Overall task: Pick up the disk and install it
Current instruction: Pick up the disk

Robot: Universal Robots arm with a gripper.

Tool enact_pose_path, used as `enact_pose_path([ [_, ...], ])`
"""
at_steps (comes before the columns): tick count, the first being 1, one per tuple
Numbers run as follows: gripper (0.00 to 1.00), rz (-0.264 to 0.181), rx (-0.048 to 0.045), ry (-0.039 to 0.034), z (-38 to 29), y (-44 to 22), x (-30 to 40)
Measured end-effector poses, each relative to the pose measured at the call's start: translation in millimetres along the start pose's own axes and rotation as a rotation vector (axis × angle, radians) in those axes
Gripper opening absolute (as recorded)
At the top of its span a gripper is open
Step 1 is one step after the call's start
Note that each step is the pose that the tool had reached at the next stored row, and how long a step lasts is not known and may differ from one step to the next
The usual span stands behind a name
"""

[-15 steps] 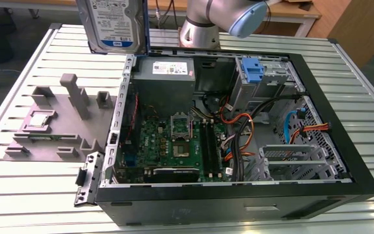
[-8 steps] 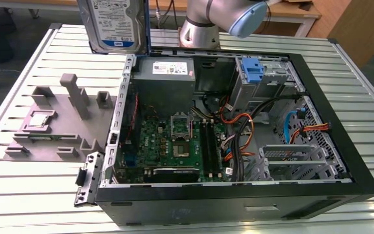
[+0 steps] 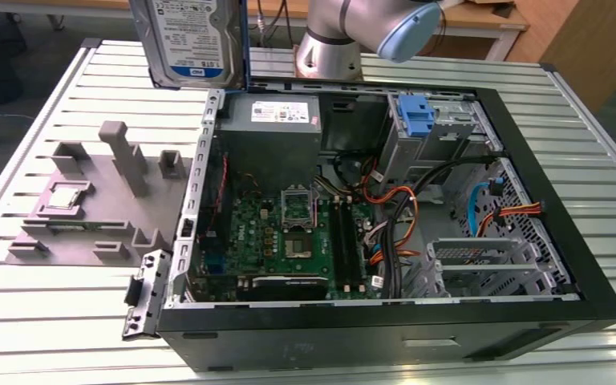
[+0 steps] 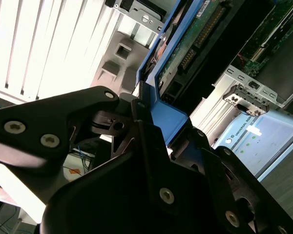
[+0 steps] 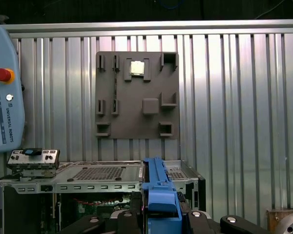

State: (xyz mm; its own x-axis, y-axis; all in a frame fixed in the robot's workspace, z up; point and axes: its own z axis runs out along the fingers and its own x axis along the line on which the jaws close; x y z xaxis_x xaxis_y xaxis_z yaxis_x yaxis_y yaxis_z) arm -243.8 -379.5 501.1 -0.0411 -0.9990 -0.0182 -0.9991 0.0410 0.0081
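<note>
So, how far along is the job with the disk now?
Done: the disk is picked up; it hangs in the air outside the computer case. In hand: the claw is shut on its blue rail. Left: installing; the disk is not yet in the case, and the cage with the blue latch is apart from it.

Disk (image 3: 190, 40) in hand (image 4: 168, 122); chip (image 3: 64, 196) on fixture plate (image 3: 78, 241) beside computer case (image 3: 394, 329)
</note>
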Motion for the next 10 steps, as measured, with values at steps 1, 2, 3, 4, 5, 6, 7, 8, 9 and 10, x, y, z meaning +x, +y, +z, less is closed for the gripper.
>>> enact_pose_path([
  [1,0.37,0.000,-0.0001,0.0000,0.0,0.0,0.0],
  [2,0.37,0.000,0.0000,0.0000,0.0,-0.2,0.0],
  [3,0.37,0.000,0.0000,0.0000,0.0,-0.4,0.0],
  [4,0.37,0.000,0.0000,0.0000,0.0,-0.5,0.0],
  [5,0.37,0.000,-0.0001,0.0000,0.0,-0.7,0.0],
  [6,0.37,0.000,-0.0001,0.0000,0.0,-1.1,0.0],
  [7,0.37,0.000,0.0000,0.0000,0.0,-1.3,-0.1],
  [8,0.37,0.000,0.0000,0.0000,0.0,-1.5,0.0],
  [9,0.37,0.000,0.0000,0.0000,0.0,-2.6,-0.1],
  [10,0.37,0.000,0.0000,0.0000,0.0,-2.8,-0.1],
])
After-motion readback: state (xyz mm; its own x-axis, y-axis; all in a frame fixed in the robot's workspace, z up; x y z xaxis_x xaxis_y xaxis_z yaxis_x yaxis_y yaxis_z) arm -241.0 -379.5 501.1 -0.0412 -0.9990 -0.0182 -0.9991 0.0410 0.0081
